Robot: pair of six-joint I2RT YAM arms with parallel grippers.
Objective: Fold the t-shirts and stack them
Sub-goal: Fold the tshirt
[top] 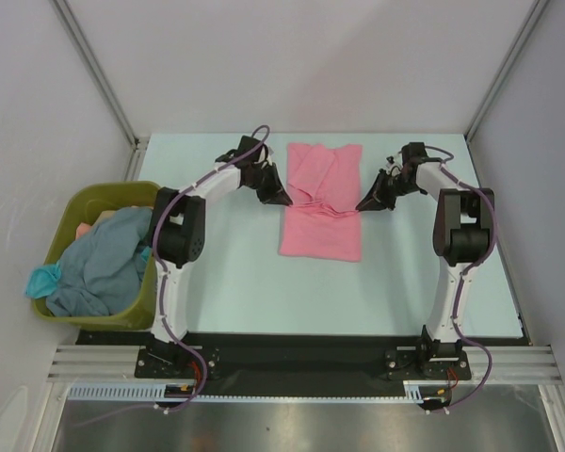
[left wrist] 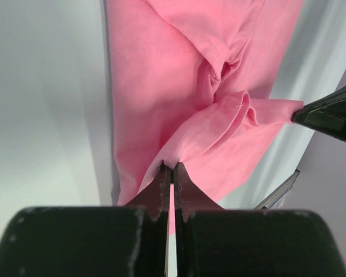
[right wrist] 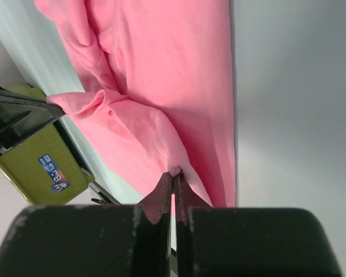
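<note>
A pink t-shirt (top: pixel 322 200) lies as a long narrow strip in the middle of the table, with a raised fold across its middle. My left gripper (top: pixel 284 200) is shut on the shirt's left edge at that fold, pinching pink cloth (left wrist: pixel 219 121) between its tips (left wrist: pixel 172 167). On the opposite edge my right gripper (top: pixel 363 204) is shut on the same fold (right wrist: pixel 132 124), its tips (right wrist: pixel 175 173) nipping the cloth. More t-shirts, grey-blue (top: pixel 99 268) and teal (top: pixel 42 279), are heaped in the bin.
An olive-green plastic bin (top: pixel 75 209) stands off the table's left edge beside the left arm's base; it also shows in the right wrist view (right wrist: pixel 32 167). White walls close in the table on the left, back and right.
</note>
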